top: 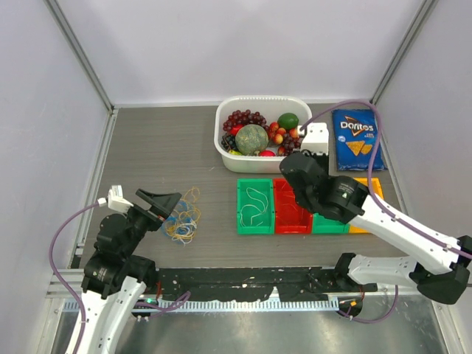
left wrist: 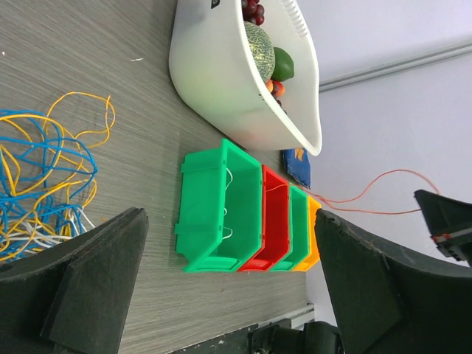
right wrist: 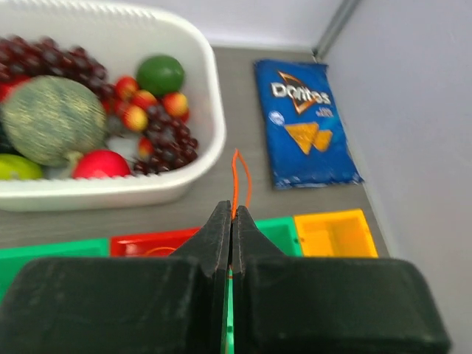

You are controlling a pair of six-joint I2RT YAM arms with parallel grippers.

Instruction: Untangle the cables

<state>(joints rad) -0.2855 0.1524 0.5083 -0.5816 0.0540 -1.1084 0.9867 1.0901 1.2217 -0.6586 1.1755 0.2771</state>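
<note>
The cables [top: 184, 219] lie as a tangle of thin blue, yellow, orange and white wires on the table at the left, also seen in the left wrist view [left wrist: 44, 181]. My left gripper [top: 161, 202] hovers just left of the tangle, open and holding nothing [left wrist: 230, 221]. My right gripper [right wrist: 231, 212] is shut on a thin orange cable [right wrist: 237, 181], raised over the row of bins. That orange cable [left wrist: 380, 193] hangs in the air. A white cable [top: 256, 206] lies in the left green bin [top: 242, 221]. In the top view the right gripper [top: 301, 168] hides its fingers under its wrist.
Side by side stand a green, a red [top: 289, 221], a green and an orange bin [right wrist: 335, 232]. Behind them are a white basket [top: 223, 147] of fruit and a blue Doritos bag [top: 355, 139]. Walls close in the left, back and right.
</note>
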